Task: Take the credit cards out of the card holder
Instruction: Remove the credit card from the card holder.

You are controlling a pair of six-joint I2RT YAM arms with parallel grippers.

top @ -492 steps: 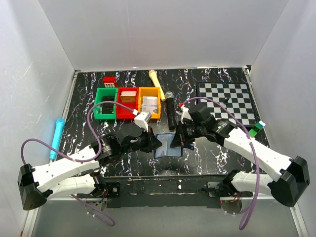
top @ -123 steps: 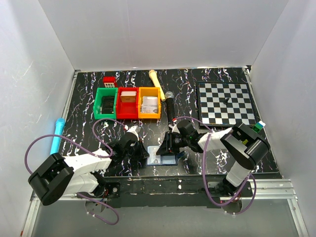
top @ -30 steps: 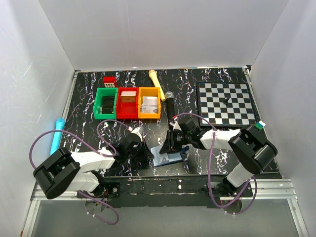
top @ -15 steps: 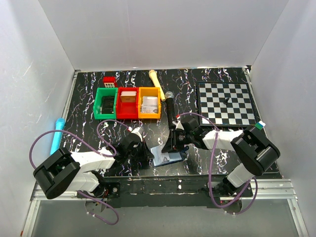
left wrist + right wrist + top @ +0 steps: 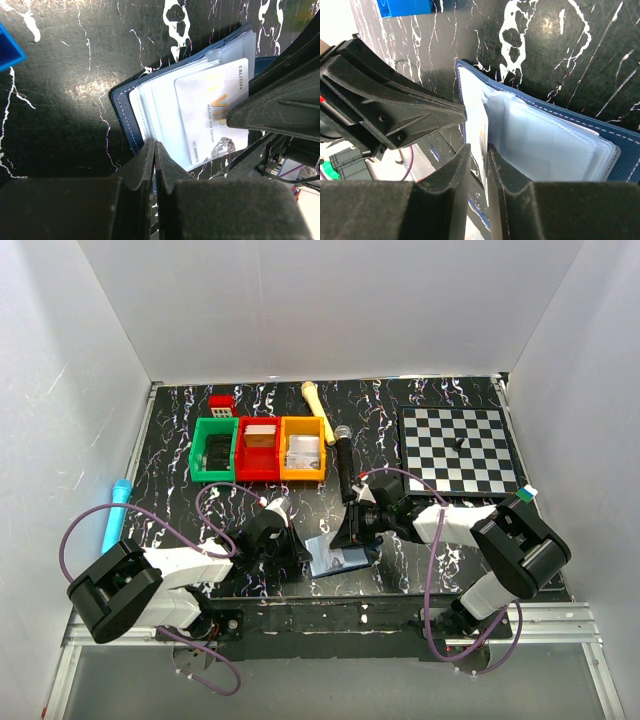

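The navy-blue card holder (image 5: 340,556) lies open near the table's front edge, its clear sleeves fanned out. My left gripper (image 5: 298,546) is shut on the holder's navy left edge (image 5: 122,112), seen from the left wrist (image 5: 154,148). A white credit card (image 5: 212,112) printed "VIP" sticks out of the sleeves. My right gripper (image 5: 347,537) has its jaws (image 5: 477,150) part open around that white card (image 5: 476,127), which stands on edge beside the clear sleeves (image 5: 550,145) of the holder (image 5: 620,137).
A blue toy brick (image 5: 405,6) lies just beyond the holder. Green (image 5: 213,450), red (image 5: 258,448) and orange (image 5: 303,448) bins and a black microphone (image 5: 345,465) stand behind. A chessboard (image 5: 460,448) is at the back right and a light-blue microphone (image 5: 115,515) at the left.
Over the last second the right wrist has shifted slightly to the right with the card. The holder and the left gripper have stayed in place.
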